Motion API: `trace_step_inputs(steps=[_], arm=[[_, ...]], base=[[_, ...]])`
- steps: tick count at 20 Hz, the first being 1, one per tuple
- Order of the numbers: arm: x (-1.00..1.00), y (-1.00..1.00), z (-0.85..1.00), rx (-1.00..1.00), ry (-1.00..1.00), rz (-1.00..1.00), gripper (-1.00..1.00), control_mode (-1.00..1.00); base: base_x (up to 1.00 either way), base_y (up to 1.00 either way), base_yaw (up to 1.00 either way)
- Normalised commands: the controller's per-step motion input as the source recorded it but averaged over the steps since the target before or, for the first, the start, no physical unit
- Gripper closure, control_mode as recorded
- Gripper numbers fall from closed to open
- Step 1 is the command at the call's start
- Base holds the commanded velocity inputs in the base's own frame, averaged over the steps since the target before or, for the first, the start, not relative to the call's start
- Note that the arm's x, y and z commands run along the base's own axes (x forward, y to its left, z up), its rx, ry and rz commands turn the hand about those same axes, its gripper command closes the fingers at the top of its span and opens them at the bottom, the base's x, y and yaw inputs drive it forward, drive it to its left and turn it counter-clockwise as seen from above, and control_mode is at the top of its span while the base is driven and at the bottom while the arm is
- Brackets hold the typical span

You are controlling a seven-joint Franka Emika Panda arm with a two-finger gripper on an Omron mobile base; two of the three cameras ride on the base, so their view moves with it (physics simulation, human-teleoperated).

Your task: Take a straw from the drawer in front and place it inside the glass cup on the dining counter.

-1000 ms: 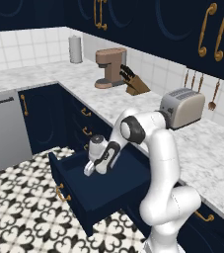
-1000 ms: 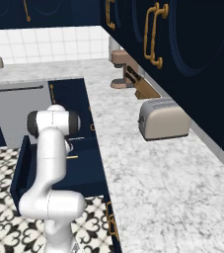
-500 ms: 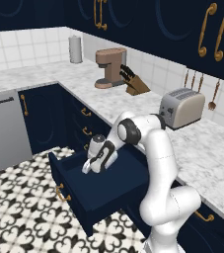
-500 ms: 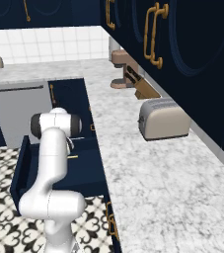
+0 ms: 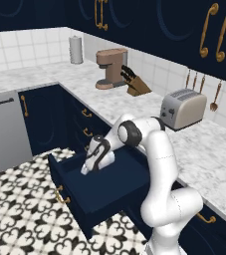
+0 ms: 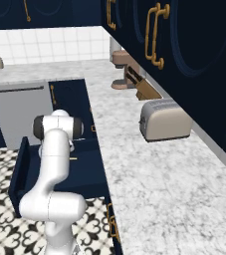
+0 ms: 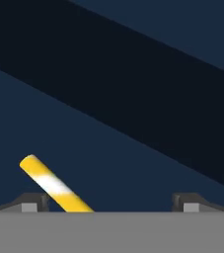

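The marble worktop is the biggest thing here. It runs along the wall and bends at the corner, and the picture edges cut it off. Dark blue cupboards with gold handles hang above it, and only their lower parts show.

Under the worktop, the blue drawer is pulled out over the black and white floor. Its brass handle sits on the front. In the right base view the arm stands in front of the drawer and hides much of it.

A grey dishwasher front is at the left, cut off at the edge.

On the worktop sit a silver toaster, a brown coffee machine, a knife block just beside it, and a paper roll in the corner. Some little tools hang on the wall by the toaster, too small to make out.

The gripper is down inside the drawer. In the left base view its tips are hard to see. In the hand view the two fingertips stand far apart, wide open, with nothing held.

The straw is yellow and white. It lies on the drawer floor, slanted, close to the left fingertip. Its lower end is cut off at the bottom.
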Motion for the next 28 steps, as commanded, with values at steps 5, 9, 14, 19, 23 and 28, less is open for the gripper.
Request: trace_step_inputs(steps=[5,9,14,19,23,28], arm=[[-0.04,0.02,-0.24,0.0,0.02,-0.02,1.0,-1.0],[-0.27,0.0,-0.01,0.0,0.0,-0.08,1.0,-1.0],[-0.61,0.0,0.58,0.0,0.0,-0.13,1.0,-1.0],[-0.84,0.0,1.0,0.0,-0.01,-0.13,1.0,-1.0],[-0.57,0.0,1.0,0.0,-0.02,-0.13,1.0,-1.0],[-0.12,0.0,1.0,0.0,0.0,-0.15,1.0,-1.0]], base=[[0.0,0.0,0.0],[0.0,0.0,0.0],[0.0,0.0,0.0],[0.0,0.0,0.0],[0.0,0.0,0.0],[0.0,0.0,0.0]])
